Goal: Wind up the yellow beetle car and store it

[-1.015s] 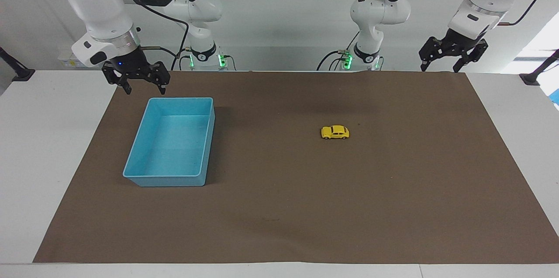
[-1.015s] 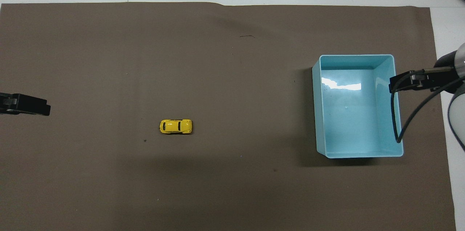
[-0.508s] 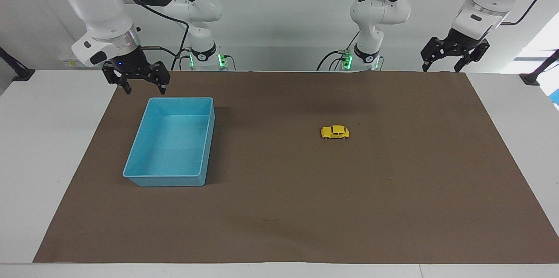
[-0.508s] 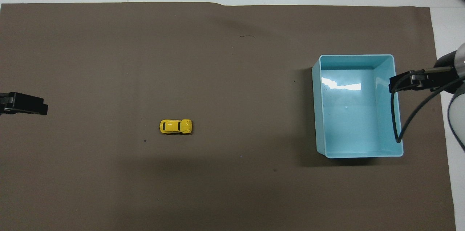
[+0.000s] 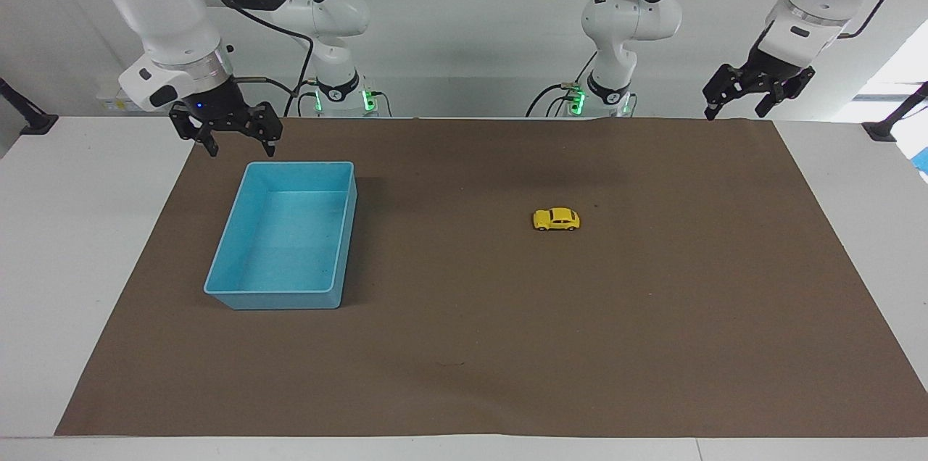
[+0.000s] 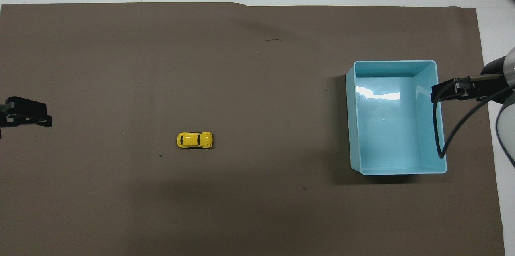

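Yellow beetle car (image 5: 556,219) on brown surface (image 5: 464,345), long axis along table length, well apart from blue bin (image 5: 239,290). Left gripper (image 5: 757,88) nearer car, fingers spread, empty. Right gripper (image 5: 226,129) over bin's right side, also spread, waits.

White bench (image 5: 72,229) carries a brown mat (image 5: 464,345); plain white wall (image 5: 471,11) rises at the bench's robot end.
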You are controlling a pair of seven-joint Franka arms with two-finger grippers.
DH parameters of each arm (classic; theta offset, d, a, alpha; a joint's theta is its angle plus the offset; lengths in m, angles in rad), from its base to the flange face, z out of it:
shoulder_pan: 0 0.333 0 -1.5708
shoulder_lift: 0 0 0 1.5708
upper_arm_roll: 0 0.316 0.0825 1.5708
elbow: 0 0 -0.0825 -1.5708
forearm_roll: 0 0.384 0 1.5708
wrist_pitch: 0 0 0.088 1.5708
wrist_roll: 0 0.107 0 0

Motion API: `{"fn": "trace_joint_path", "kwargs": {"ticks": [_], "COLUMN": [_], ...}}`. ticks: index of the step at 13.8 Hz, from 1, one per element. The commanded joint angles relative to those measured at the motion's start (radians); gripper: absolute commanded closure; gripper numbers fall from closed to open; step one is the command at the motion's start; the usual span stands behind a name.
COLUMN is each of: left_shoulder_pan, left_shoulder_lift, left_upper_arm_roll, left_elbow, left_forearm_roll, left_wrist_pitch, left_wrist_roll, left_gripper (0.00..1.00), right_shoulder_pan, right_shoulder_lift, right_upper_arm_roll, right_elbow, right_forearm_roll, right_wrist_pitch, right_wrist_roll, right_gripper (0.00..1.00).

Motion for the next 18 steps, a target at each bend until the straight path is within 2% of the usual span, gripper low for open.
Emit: {"fn": "trace_joint_path", "kwargs": {"ticks": [1, 4, 9, 12, 16, 18], "left_shoulder_pan": [0.023, 0.024, 0.017, 0.023, 0.012, 0.006], "left_shoulder_lift": [-0.021, -0.026, -0.041, -0.04, -0.04, -0.041], "left_upper_arm_roll": [-0.008, -0.007, -0.008, -0.008, -0.008, -0.008], "left_elbow": [-0.011, -0.012, -0.072, -0.097, -0.138, -0.195], "left_forearm_roll": [-0.013, -0.013, -0.013, -0.013, -0.04, -0.068], "left_wrist_pitch": [-0.04, -0.046, -0.029, -0.014, 0.004, 0.081], "left_wrist_roll": [-0.061, -0.102, -0.383, -0.478, -0.703, -0.939], "left_gripper": [0.0, 0.0, 0.0, 0.0, 0.0, 0.0], "right_shoulder_pan": [-0.017, -0.018, -0.017, -0.017, -0.017, -0.018], "right_shoulder_lift": [-0.008, -0.006, -0.006, -0.006, -0.006, -0.006], "right_upper_arm_roll": [0.013, 0.013, 0.013, 0.013, 0.013, 0.013], "right_elbow": [-0.004, -0.004, -0.004, -0.004, -0.004, -0.004], "right_forearm_roll": [-0.011, -0.011, -0.011, -0.011, -0.011, -0.011], "right_wrist_pitch": [0.008, 0.008, 0.008, 0.008, 0.008, 0.008], "right_wrist_roll": [-0.03, -0.03, -0.03, -0.03, -0.03, -0.03], "right_gripper": [0.0, 0.0, 0.0, 0.0, 0.0, 0.0]}}
